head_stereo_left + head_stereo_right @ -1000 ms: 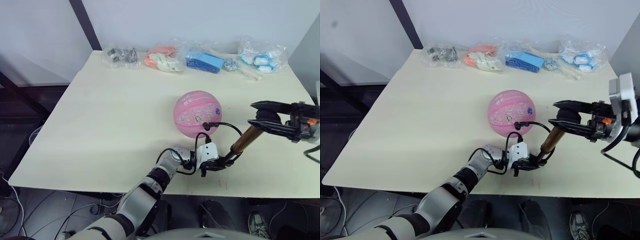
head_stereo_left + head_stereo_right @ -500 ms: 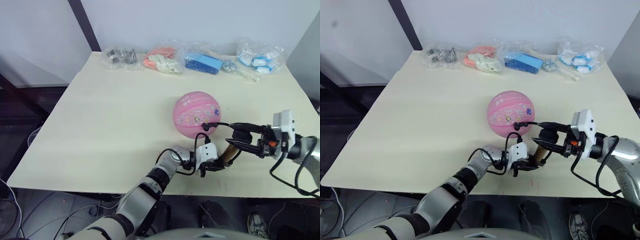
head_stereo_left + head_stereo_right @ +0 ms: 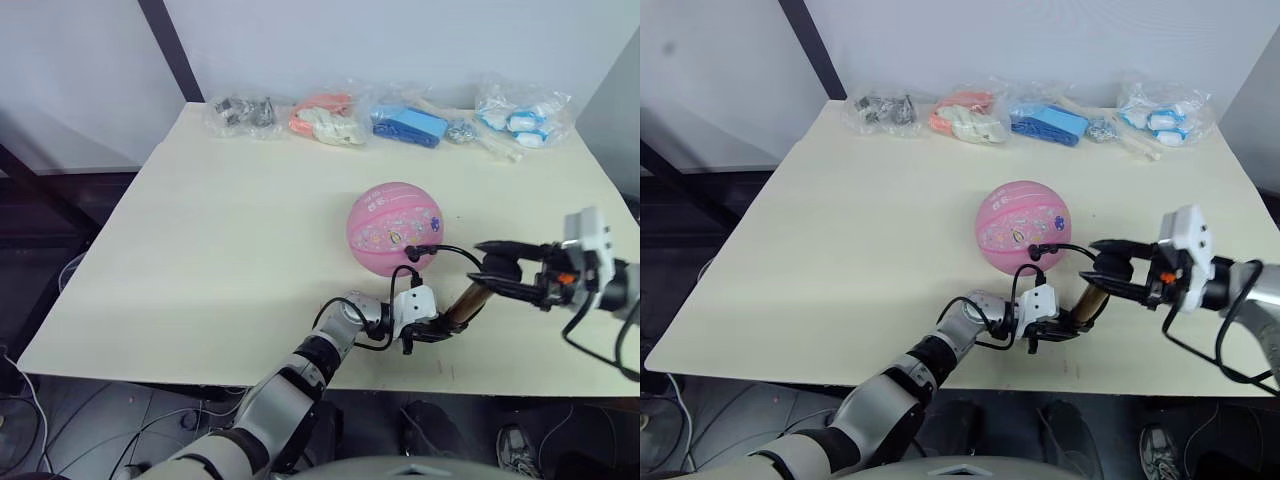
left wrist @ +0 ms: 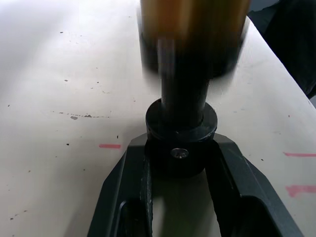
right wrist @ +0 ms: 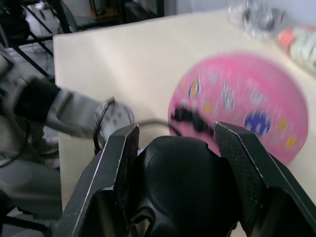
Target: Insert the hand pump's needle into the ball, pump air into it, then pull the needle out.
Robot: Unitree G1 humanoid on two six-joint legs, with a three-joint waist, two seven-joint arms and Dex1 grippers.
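— Anything different from a second ago?

— Yes. Right end effector (image 3: 487, 266) back in close to the ball (image 3: 394, 226), after standing far out to the right a second ago and tighter in still half a second ago. Reads as pumping: out, in, and now partway out again.

— Grip on that side?

— Clamped on the black handle (image 5: 182, 187), one finger on each flank.

— And the left end effector (image 3: 428, 330)?

— Same place as before, near the tabletop (image 3: 230, 230) front edge. Closed narrow on the pump (image 3: 466, 303) at its black bottom cap, bracing it at a slant.

— Needle?

— Too small to make out. Black fitting (image 3: 414, 251) pressed against the ball's near side, though, with the hose (image 3: 455, 250) looping from there to the pump. Probably seated, then.

— Ball shifted at all?

— No, same spot mid-tabletop, well apart from the bags (image 3: 405, 122) along the far edge.

— So where in the task?

— Likely mid-pumping, insertion done, pull-out not yet done. Worth watching the fitting: could work loose under a slanted stroke.
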